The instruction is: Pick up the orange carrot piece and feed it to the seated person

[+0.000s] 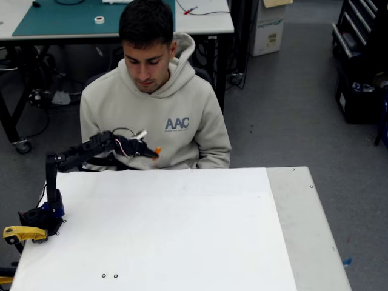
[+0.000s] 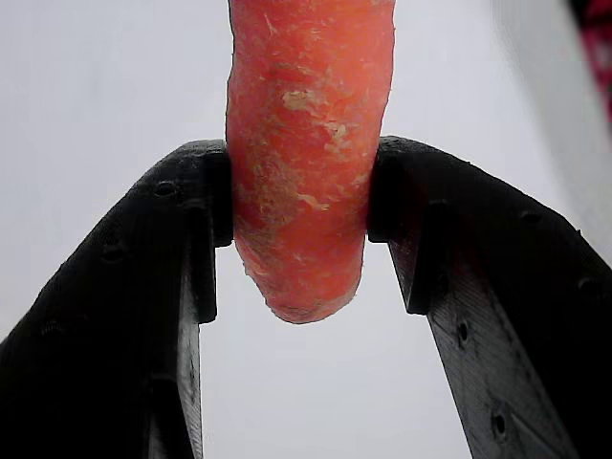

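The orange carrot piece (image 2: 304, 163) is clamped between my two black fingers (image 2: 191, 220) in the wrist view, its rounded end lying back between them. In the fixed view my gripper (image 1: 153, 151) is shut on the carrot piece (image 1: 158, 150), held above the table's far edge just in front of the seated person's chest. The seated person (image 1: 176, 115), in a beige hoodie with blue "AAC" lettering, sits behind the table and looks down toward the gripper.
The white table (image 1: 182, 236) fills the foreground, with a grey strip along its right side. My arm's base (image 1: 42, 218) and a yellow clamp (image 1: 21, 233) stand at the table's left edge. Behind the person is a desk (image 1: 206, 21) with a green mat.
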You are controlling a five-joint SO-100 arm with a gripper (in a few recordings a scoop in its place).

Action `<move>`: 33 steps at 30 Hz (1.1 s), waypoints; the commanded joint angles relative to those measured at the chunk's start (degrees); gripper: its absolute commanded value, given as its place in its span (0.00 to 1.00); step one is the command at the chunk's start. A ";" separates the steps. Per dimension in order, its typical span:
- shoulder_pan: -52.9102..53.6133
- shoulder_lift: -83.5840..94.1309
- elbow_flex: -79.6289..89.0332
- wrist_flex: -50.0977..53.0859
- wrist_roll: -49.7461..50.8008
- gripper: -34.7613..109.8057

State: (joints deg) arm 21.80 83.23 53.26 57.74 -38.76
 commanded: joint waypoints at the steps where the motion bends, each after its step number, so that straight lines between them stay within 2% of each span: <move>1: -2.46 3.43 -15.29 0.00 -0.97 0.22; 12: -10.37 -16.00 -50.98 0.00 -1.32 0.22; 19: -14.50 -28.13 -71.37 0.00 -13.18 0.22; 26: -16.52 -30.23 -71.46 0.00 -28.74 0.22; 33: -18.28 -30.06 -71.46 -0.09 -36.04 0.22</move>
State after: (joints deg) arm 3.25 50.10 -13.27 57.83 -72.16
